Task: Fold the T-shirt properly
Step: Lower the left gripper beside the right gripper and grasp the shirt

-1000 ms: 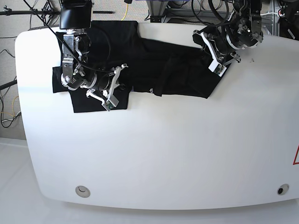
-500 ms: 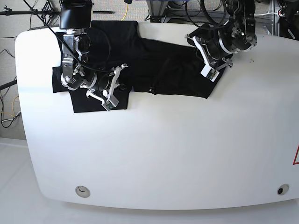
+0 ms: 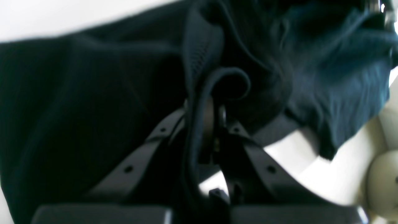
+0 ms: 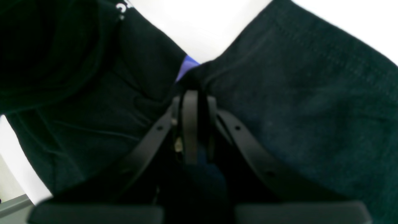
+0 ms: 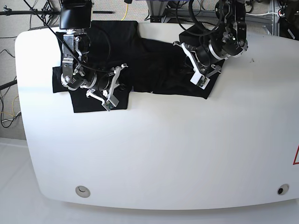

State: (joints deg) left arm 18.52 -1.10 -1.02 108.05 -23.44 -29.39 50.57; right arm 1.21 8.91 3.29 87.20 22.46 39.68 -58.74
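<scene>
Both grippers clenched on the black T-shirt at the table's far side

The left gripper (image 3: pixel 206 124) pinches a raised fold at the T-shirt's (image 5: pixel 154 60) right end; the right gripper (image 4: pixel 194 102) grips cloth at its left end on the white table (image 5: pixel 177 154).

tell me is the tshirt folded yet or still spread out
Not folded: the T-shirt lies rumpled across the table, one side bunched in the left hand.

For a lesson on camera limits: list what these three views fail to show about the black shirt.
- Base view: black cloth T-shirt; the white mark at its near edge is too small to read.
- Left wrist view: blurred; cloth bunched over the left gripper.
- Right wrist view: white lettering cut off by the top edge.
</scene>
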